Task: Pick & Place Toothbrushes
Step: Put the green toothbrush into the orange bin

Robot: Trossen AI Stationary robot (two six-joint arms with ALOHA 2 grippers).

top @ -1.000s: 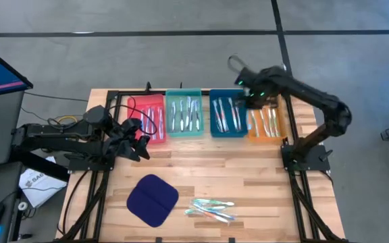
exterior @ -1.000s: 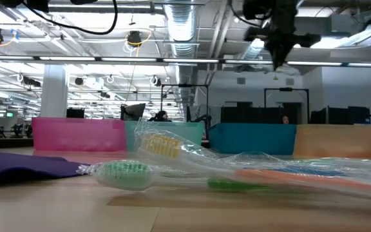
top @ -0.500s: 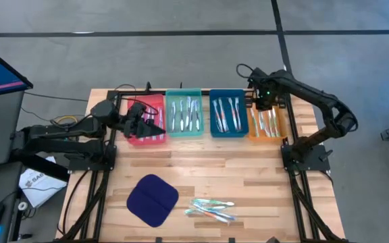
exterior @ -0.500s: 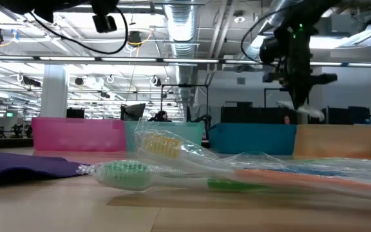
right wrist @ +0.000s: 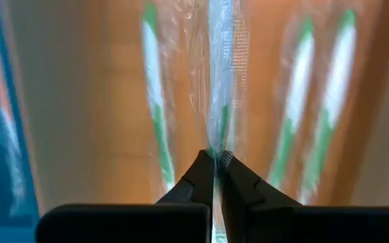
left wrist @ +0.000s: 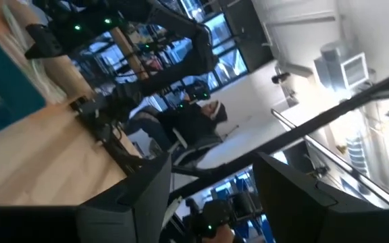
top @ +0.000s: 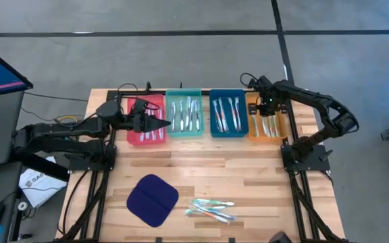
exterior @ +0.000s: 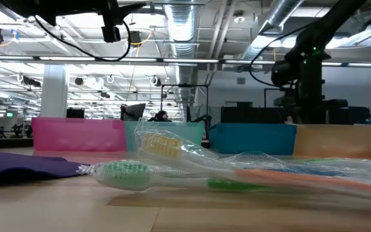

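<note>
Clear-wrapped toothbrush (right wrist: 222, 81) — pinched by right fingers (right wrist: 201, 177)

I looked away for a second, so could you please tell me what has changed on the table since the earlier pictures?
The right gripper, its fingers shut on a wrapped toothbrush, has moved from above the blue tray down over the orange tray. The left gripper swung from the bare table over the red tray. The loose toothbrushes and blue pad stayed put.

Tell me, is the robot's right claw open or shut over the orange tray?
Shut. The right gripper has its fingertips pinched on a wrapped toothbrush, hanging over the orange tray where other toothbrushes lie.
</note>
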